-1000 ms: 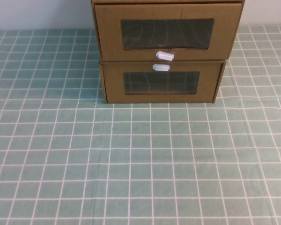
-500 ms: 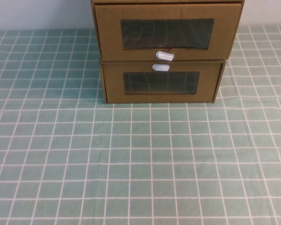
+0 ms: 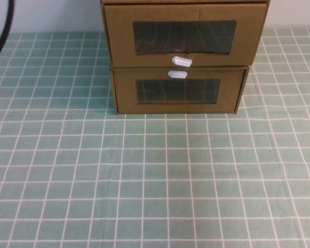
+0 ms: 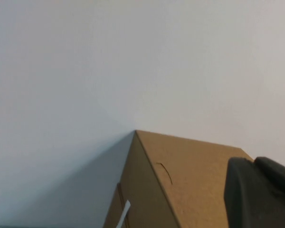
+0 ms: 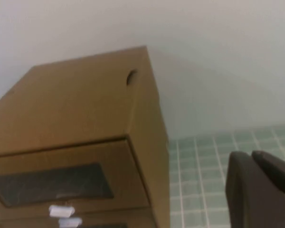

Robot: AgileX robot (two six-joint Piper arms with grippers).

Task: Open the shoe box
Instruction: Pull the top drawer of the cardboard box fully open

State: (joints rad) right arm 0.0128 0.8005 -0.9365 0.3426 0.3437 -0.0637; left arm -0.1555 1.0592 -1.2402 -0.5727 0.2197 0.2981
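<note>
High view: green checked cloth [image 3: 155, 181], pale wall [image 3: 41, 15]. The shoe box [image 3: 178, 90] stood ahead of the right gripper [image 5: 259, 190], which was pressed together, and the two were apart. The left gripper [image 4: 259, 192] was near the box top; its state could not be told.

Closed, stacked cardboard shoe boxes [image 3: 144, 61]

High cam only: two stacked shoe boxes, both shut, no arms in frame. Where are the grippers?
Observer: Right gripper is shut, off the upper box's front right, clear of it.
Operator: Left one?
Observer: Left gripper faces a corner of that box with bare wall behind, apart from it.
Operator: Anything on the box I can't see?
Observer: The plain panel next to its windowed front has a small cut-out near the far edge.
</note>
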